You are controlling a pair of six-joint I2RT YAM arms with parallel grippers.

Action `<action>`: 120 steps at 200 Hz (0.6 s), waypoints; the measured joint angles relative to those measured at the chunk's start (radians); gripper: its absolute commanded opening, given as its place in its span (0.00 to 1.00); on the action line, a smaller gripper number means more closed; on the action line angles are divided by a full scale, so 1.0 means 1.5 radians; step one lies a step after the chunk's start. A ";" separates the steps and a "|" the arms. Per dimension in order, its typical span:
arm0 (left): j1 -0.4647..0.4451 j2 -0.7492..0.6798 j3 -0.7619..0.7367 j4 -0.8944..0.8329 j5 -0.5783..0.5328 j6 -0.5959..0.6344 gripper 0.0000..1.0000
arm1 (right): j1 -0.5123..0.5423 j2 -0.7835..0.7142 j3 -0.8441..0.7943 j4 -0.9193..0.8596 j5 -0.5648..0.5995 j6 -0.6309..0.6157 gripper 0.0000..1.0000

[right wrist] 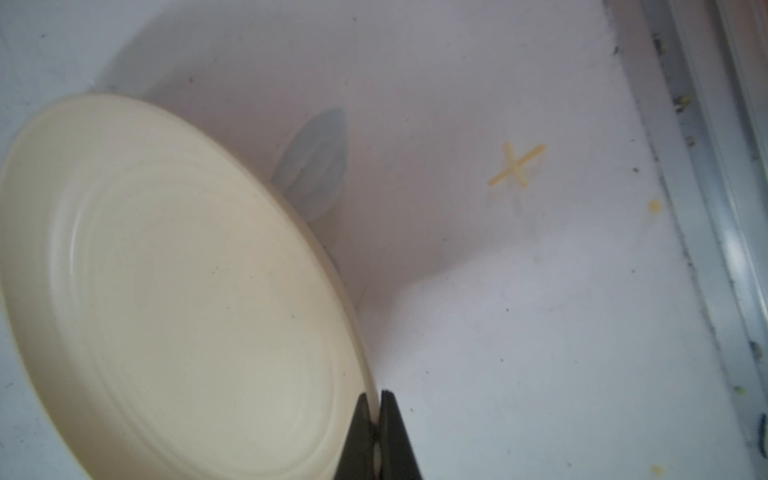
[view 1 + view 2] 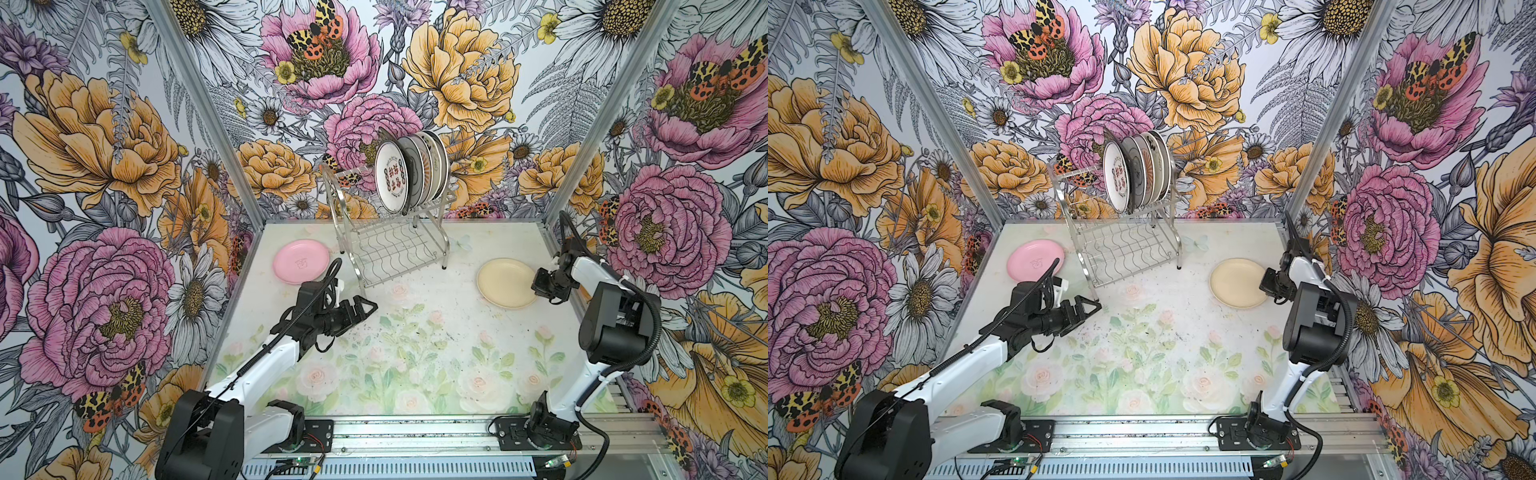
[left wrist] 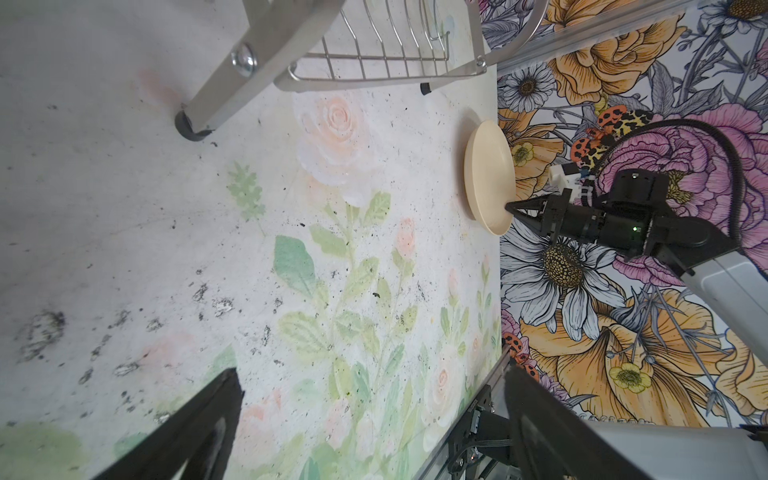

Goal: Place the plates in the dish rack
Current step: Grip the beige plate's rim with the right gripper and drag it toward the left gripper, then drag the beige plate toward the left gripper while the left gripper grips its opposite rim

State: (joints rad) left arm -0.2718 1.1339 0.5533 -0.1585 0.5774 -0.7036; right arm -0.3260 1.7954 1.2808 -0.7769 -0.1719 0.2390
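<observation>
Cream plate (image 2: 507, 282) is seen on the table (image 2: 415, 332), R side, well apart from the rack (image 2: 386, 249). Its rim is pinched between the closed fingers of the R gripper (image 1: 376, 399). The held side seems tipped up. L gripper (image 2: 365, 309) is held wide apart, empty, near the rack's front foot. Pink plate (image 2: 300, 261) lies flat beside the rack. Several plates (image 2: 411, 174) are stood in the top tier. Cream plate is judged stiff, glossy, prob. slippery & breakable. With only a thin rim grip, a slow lift w/o swing is advised.

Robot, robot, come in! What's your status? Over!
Left gripper open, empty, near rack. Right gripper shut on cream plate, at rim. Pink plate flat on table. Nothing between cream plate and rack.
</observation>
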 measured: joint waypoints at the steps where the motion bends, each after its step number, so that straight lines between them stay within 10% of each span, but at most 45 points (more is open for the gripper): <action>1: 0.000 0.000 0.000 0.000 0.000 0.000 0.99 | 0.001 -0.002 -0.001 0.000 0.000 0.000 0.00; 120: -0.035 0.024 0.002 0.056 0.046 -0.005 0.99 | 0.256 -0.298 -0.106 -0.041 -0.066 0.067 0.00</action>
State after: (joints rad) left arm -0.3241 1.1706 0.5556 -0.0738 0.6464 -0.7113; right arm 0.0578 1.3483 1.1217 -0.8383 -0.2703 0.3397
